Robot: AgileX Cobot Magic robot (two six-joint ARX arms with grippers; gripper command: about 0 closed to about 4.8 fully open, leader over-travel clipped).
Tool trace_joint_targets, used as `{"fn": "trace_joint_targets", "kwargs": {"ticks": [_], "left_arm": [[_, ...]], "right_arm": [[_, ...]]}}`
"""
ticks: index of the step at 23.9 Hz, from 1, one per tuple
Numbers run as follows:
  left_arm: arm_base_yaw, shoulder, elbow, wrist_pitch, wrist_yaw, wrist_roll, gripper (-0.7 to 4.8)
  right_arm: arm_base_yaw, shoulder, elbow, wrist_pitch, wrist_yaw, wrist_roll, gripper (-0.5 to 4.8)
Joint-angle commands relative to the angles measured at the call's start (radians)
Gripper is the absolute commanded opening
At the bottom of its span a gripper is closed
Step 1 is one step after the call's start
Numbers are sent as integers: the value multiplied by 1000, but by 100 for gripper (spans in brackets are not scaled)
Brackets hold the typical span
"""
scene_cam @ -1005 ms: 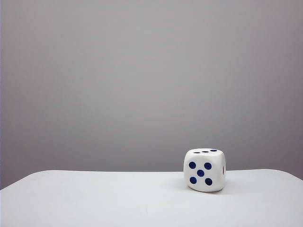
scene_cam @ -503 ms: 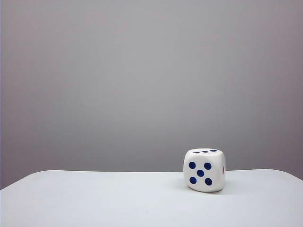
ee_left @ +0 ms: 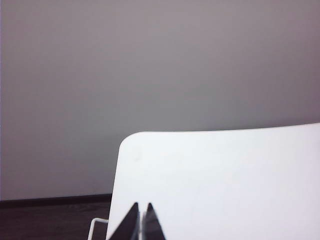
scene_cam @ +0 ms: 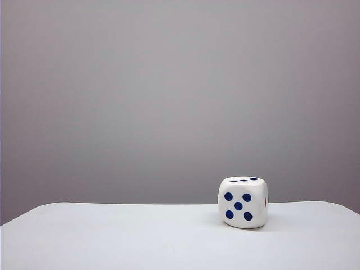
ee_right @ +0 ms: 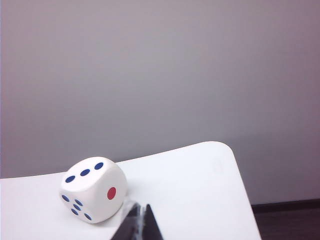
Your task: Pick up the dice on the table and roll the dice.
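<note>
The dice (ee_right: 93, 189) lies well ahead of the clenched, empty right claw (ee_right: 139, 220); the left claw (ee_left: 140, 220), also clenched, is far off.

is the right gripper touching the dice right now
Apart. The right wrist view shows the shut right gripper with a strip of bare table between its tips and the dice.
</note>
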Motion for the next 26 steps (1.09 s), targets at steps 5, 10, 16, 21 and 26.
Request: {"fn": "trace_joint_targets", "kwargs": {"ticks": [5, 10, 16, 21, 26], "left_arm": [[1, 0, -31, -19, -1, 2, 14], [1, 0, -31, -30, -6, -9, 19], [1, 0, -31, -35, -3, -6, 22], [1, 0, -31, -35, -4, -6, 22], [1, 0, -31, -35, -4, -6, 22]], "right_arm": [[0, 0, -6, -11, 6, -56, 31], [0, 0, -6, -92, 6, -56, 30], [0, 0, -6, -150, 5, -56, 31], [0, 0, -6, -150, 5, -56, 31], [0, 0, -6, -150, 5, -56, 31]]}}
